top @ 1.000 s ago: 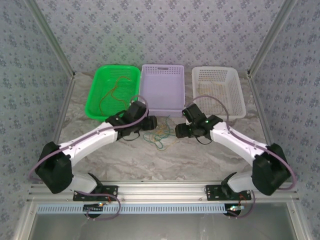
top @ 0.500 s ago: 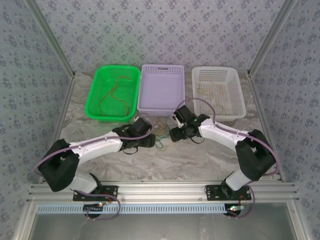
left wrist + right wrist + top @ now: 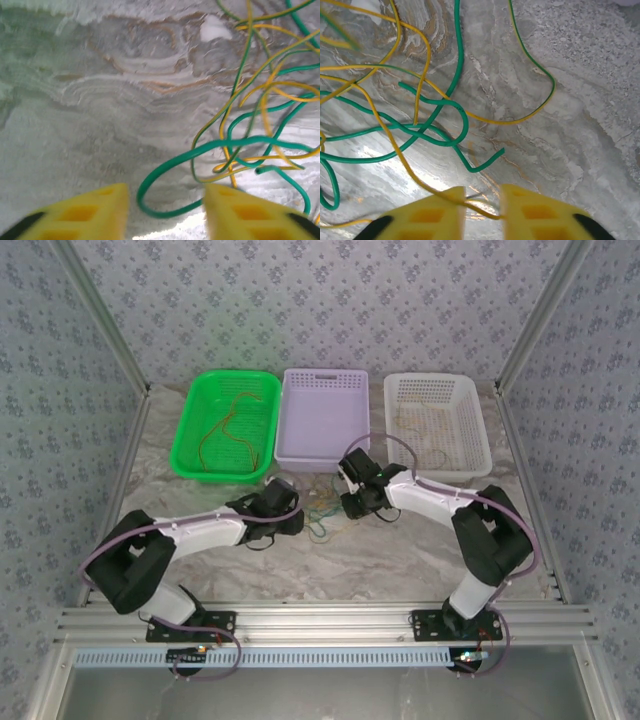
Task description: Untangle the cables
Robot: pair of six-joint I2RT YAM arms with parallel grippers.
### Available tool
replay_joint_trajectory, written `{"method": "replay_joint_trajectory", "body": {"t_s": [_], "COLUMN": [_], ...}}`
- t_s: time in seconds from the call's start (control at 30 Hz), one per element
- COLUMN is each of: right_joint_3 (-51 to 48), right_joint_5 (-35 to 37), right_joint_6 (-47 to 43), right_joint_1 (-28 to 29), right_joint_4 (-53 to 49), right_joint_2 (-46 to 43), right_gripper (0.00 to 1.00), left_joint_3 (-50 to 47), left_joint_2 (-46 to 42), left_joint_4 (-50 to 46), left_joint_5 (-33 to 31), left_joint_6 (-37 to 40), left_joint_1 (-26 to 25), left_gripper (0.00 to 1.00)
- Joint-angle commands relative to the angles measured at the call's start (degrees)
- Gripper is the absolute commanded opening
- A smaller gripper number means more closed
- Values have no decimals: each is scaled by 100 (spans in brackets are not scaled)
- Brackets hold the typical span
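Observation:
The cables (image 3: pixel 322 508) lie as a loose tangle of green and yellow wires on the marble table in front of the purple basket. My left gripper (image 3: pixel 303 520) is low at the tangle's left edge. In the left wrist view my left gripper (image 3: pixel 166 210) has its jaws apart, and a green cable loop (image 3: pixel 177 159) lies loose between them. My right gripper (image 3: pixel 347 505) is at the tangle's right edge. In the right wrist view my right gripper (image 3: pixel 482 205) has its jaws close together with a gap, and a thin yellow cable (image 3: pixel 487 214) crosses that gap.
Three baskets stand in a row behind the tangle: a green basket (image 3: pixel 195 415) holding a red-orange cable (image 3: pixel 235 425), a purple basket (image 3: pixel 322 420) and a white basket (image 3: pixel 437 450). Metal frame posts and patterned walls border the table.
Both arms have dropped and reached in to the tangle from either side. Both pairs of jaws have narrowed, the right more than the left.

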Motion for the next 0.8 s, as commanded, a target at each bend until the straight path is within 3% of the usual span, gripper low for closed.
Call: {"method": "replay_joint_trajectory", "body": {"t_s": [0.0, 0.17, 0.37, 0.53, 0.77], "right_joint_3": [-113, -626, -1048, -591, 456], "right_joint_5": [249, 580, 602, 296, 147], "right_joint_6": [142, 519, 936, 965, 805], "right_joint_1": [41, -239, -1133, -1916, -2364], "right_joint_4": [117, 131, -123, -563, -1224], "right_joint_2": [-338, -1357, -2842, -3740, -3701], "right_gripper": [2, 0, 0, 0, 0], "left_joint_3": [-25, -242, -470, -715, -691], "left_joint_2": [-5, -643, -1644, -2146, -2877], "left_joint_4": [347, -268, -1614, -2112, -2403], "left_joint_5": [-337, -1166, -2028, -2086, -2155], "left_joint_6": [-141, -534, -982, -1266, -1248], "left_joint_1": [50, 113, 308, 651, 834], "left_gripper": [3, 0, 0, 0, 0]}}
